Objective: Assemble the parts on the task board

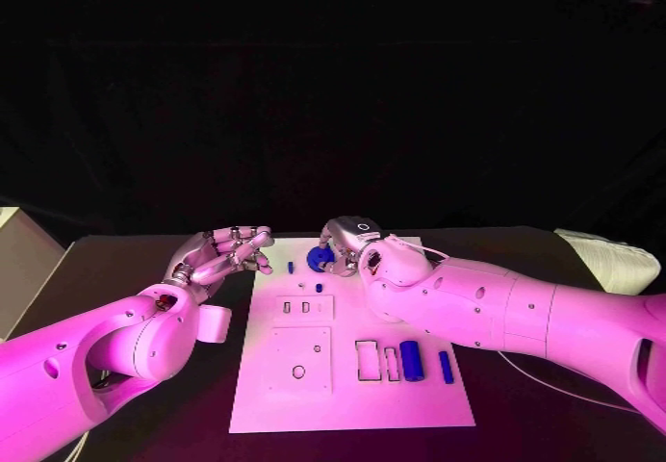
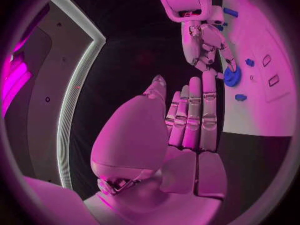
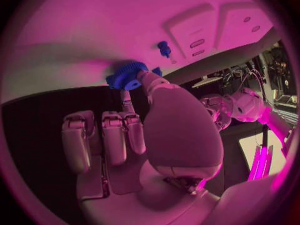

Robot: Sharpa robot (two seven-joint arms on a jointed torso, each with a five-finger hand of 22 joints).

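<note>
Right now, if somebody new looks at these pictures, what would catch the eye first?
First the right hand, holding a blue toothed wheel at the far edge of the white task board. Next the left hand, raised by the board's far left corner and holding nothing. Then the blue cylinder lying on the board's near half.

Two smooth, rounded white arm casings are seen, each ending in a silver hand of jointed metal segments: the left hand (image 1: 222,252) beside the task board (image 1: 347,404), the right hand (image 1: 347,246) over its far edge. Small round recessed holes are set in the casings. A thin cable is seen under the right arm.
</note>
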